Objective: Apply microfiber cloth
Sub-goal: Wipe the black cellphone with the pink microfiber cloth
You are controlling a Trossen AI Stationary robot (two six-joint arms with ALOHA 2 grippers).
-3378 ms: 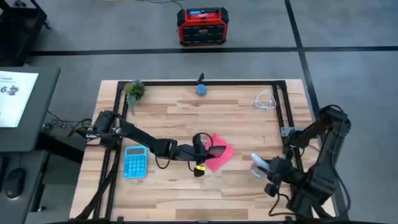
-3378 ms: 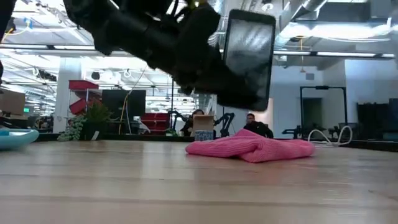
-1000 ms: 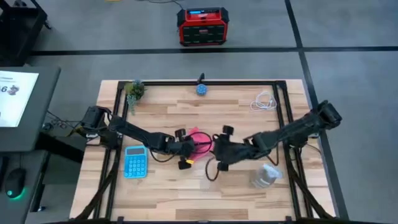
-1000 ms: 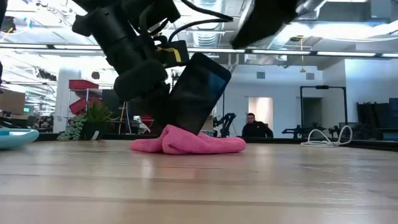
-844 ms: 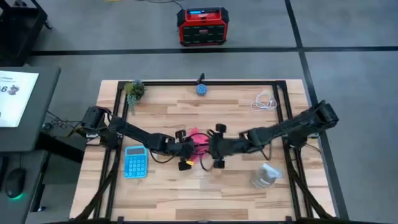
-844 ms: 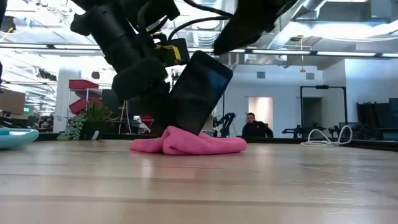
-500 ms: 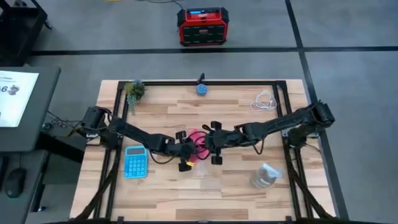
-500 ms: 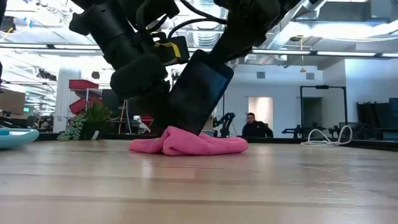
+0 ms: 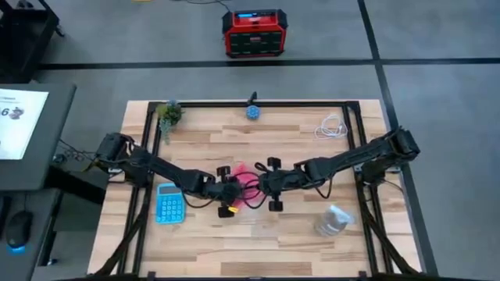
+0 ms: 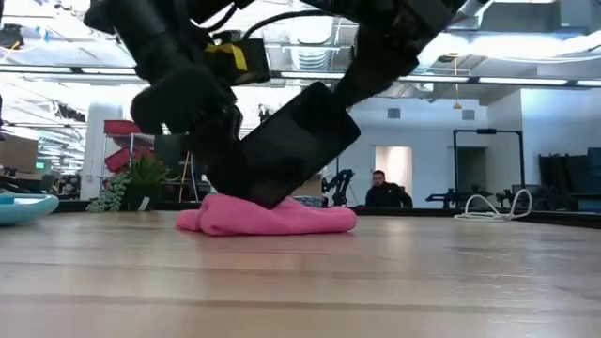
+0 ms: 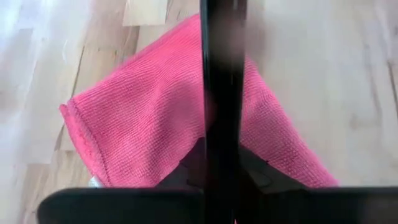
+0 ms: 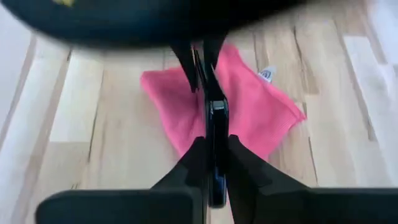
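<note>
A black phone (image 10: 293, 143) stands tilted on edge over the pink-red microfiber cloth (image 10: 268, 218), which lies crumpled on the wooden table near its middle (image 9: 247, 176). The phone's lower end rests on the cloth. My left gripper (image 9: 231, 190) comes from the table's left and is shut on the phone. From the table's right, my right gripper (image 9: 266, 186) reaches the phone's other end and is shut on it. In both wrist views the phone shows edge-on (image 11: 221, 93) (image 12: 214, 140) above the cloth (image 12: 249, 109). My left gripper pinches the phone's two flat faces (image 11: 219, 158) between its fingers (image 11: 252, 174) at the end nearest it. The fingers come slanting down from the table's left. The phone is tilted, with its low end on the cloth. My right gripper pinches the phone's flat faces (image 12: 215, 163) between its two fingers (image 12: 239, 165) at the end facing the table's right. It comes slanting down from the right, opposite the left gripper's fingers (image 12: 185, 61). The phone stays on edge over the cloth.
A light-blue calculator (image 9: 169, 204) lies at the table's left, on the near side of my left arm. A clear bottle (image 9: 332, 221) lies at the near right. A small plant (image 9: 169, 114), a blue object (image 9: 253, 112) and a white cable (image 9: 332, 127) sit along the far edge, inside the black frame rails.
My right gripper has gone toward the table's left, up to the phone held by my left gripper. The phone has tipped lower over the cloth. My left gripper has drawn a little toward the left, and the cloth has slid slightly that way under the phone.
</note>
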